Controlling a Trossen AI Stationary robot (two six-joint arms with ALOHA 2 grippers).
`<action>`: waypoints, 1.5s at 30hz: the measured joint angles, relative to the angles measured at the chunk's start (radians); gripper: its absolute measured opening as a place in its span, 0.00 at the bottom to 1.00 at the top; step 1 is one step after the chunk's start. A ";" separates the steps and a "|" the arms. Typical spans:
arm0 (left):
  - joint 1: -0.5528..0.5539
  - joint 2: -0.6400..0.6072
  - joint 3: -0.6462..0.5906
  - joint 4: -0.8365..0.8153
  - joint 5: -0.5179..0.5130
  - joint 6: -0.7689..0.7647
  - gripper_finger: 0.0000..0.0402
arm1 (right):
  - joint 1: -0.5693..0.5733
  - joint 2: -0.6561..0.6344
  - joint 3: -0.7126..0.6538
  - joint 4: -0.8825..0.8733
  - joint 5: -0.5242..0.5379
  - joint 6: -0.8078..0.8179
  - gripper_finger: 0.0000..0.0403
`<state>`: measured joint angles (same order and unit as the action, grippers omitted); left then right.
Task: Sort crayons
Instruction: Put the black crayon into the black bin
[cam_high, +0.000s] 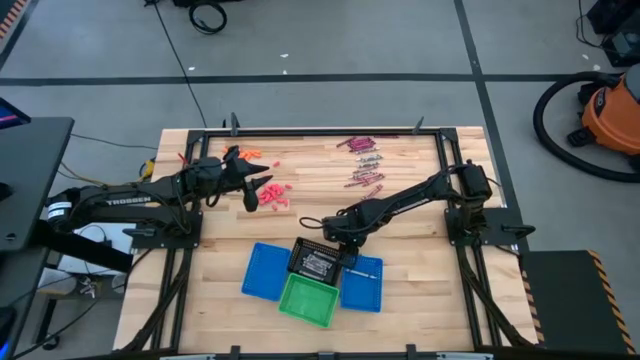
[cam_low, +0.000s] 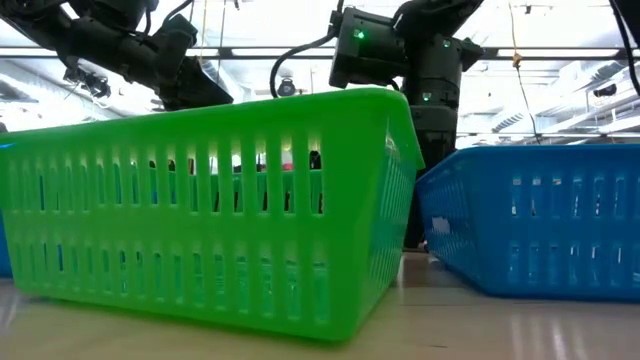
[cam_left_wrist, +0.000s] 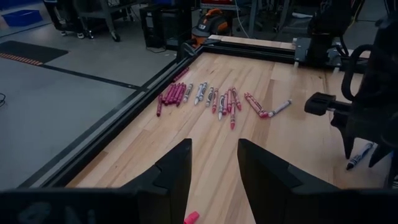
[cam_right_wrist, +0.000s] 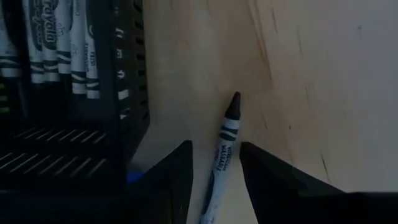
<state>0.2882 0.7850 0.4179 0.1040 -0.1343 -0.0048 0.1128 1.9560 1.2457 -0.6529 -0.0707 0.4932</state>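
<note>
right gripper (cam_right_wrist: 214, 165): fingers spread, nothing held; hanging just beside the black basket (cam_right_wrist: 68, 118)
dark crayon (cam_right_wrist: 224, 146): flat on the table (cam_right_wrist: 311, 81), right between those fingers
left gripper (cam_left_wrist: 213, 165): open too, over by the small pink pieces

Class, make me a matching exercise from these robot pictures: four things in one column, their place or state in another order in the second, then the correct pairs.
Things:
1. black basket
2. green basket
3. dark crayon
4. left hand

Places or states:
A. lying on the bare wood, beside the black basket
B. holds grey-wrapped crayons
C. at the table's near edge, between the two blue baskets
D. open, holding nothing, above the table

Pairs: 1-B, 2-C, 3-A, 4-D
</note>
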 joint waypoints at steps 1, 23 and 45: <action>0.000 0.000 0.000 0.000 0.000 0.000 0.35 | 0.001 0.000 0.000 -0.004 0.013 0.002 0.35; 0.000 0.000 0.000 0.000 0.000 0.000 0.35 | -0.026 -0.011 -0.003 -0.203 0.156 0.053 0.15; 0.000 0.000 0.000 0.000 0.000 0.000 0.35 | -0.031 -0.016 -0.003 -0.200 0.139 0.061 0.01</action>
<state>0.2882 0.7853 0.4179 0.1036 -0.1341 -0.0048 0.0818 1.9400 1.2423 -0.8532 0.0678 0.5544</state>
